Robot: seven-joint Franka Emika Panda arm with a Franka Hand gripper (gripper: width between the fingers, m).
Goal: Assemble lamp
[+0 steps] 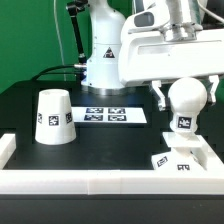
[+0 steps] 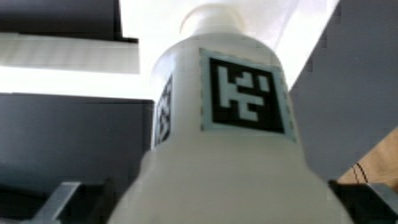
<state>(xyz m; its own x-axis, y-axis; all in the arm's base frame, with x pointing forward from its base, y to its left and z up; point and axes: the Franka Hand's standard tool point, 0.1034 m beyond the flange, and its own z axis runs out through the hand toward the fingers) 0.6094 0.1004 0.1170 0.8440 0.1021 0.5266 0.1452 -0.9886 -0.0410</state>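
My gripper (image 1: 186,97) is shut on the ball of the white bulb (image 1: 184,123) and holds it upright, neck down, at the exterior view's right. The neck's tagged end hangs just above the small blocky base (image 1: 176,162), which sits by the front rail; I cannot tell whether they touch. The cone-shaped shade (image 1: 55,117) stands on the black table at the exterior view's left, wide end down. In the wrist view the bulb (image 2: 222,100) fills the picture, its tagged neck pointing away from the gripper (image 2: 214,205), with a finger at each side of the ball.
The marker board (image 1: 112,115) lies flat mid-table between the shade and the bulb. White border rails run along the front (image 1: 90,184) and the left (image 1: 7,150). The arm's white pedestal (image 1: 104,62) stands at the back.
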